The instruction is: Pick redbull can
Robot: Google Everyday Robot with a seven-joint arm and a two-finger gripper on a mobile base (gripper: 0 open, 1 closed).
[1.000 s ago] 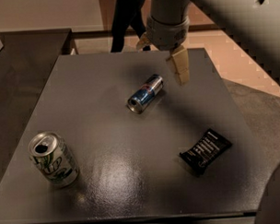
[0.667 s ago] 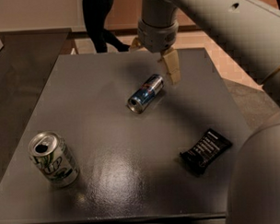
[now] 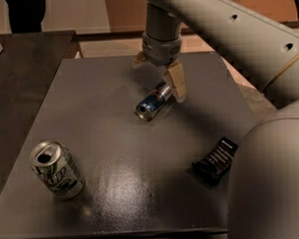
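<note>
The redbull can [image 3: 153,102], slim, blue and silver, lies on its side near the middle of the dark grey table [image 3: 100,108], its open end pointing toward the front left. My gripper [image 3: 158,71] hangs from the arm just above and behind the can's far end. It is open: one tan finger [image 3: 176,82] is low beside the can's far right end, and the other finger [image 3: 138,59] sits higher at the back left. Nothing is held.
A wider white-and-green soda can [image 3: 57,169] stands upright at the front left. A black packet [image 3: 216,160] lies at the front right. Another dark table [image 3: 19,67] adjoins on the left. My arm's body [image 3: 270,186] fills the right side.
My gripper has moved left and lower, closing in on the far end of the redbull can. The can, soda can and packet have not moved. A person at the back moved left.
</note>
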